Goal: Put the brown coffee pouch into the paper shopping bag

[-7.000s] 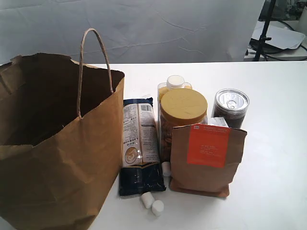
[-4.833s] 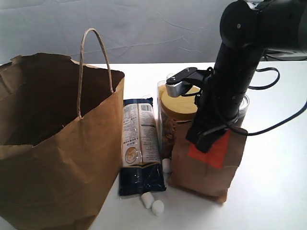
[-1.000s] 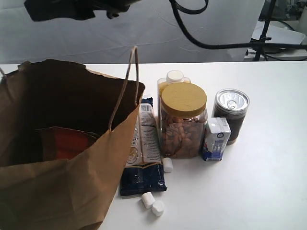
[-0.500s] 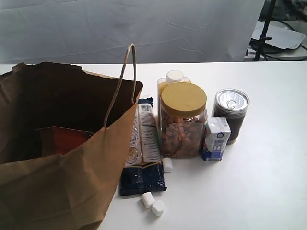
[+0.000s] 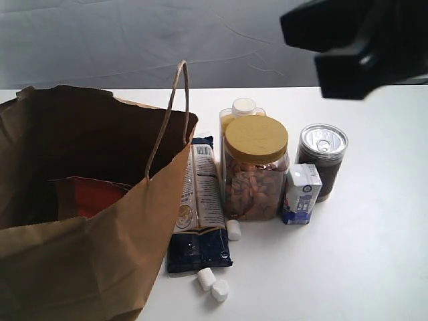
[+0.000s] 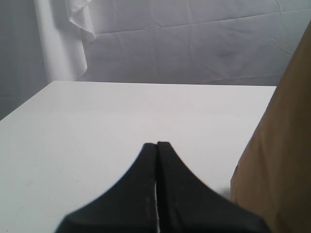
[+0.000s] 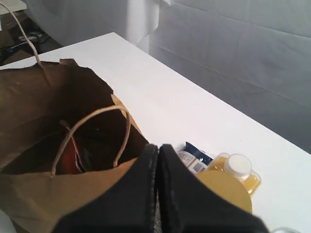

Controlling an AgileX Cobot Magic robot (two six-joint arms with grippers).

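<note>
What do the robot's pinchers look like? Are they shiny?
Not shiny: both are dull black. The left gripper and right gripper each have two smooth fingers, wide at the base and narrowing to a tip. The arm is a chunky black blur. No markings show.

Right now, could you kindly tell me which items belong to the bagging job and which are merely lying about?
Job: brown coffee pouch, already inside the paper shopping bag.
Lying about: nut jar, dark can, small carton, blue packet, yellow bottle, marshmallows.
</note>
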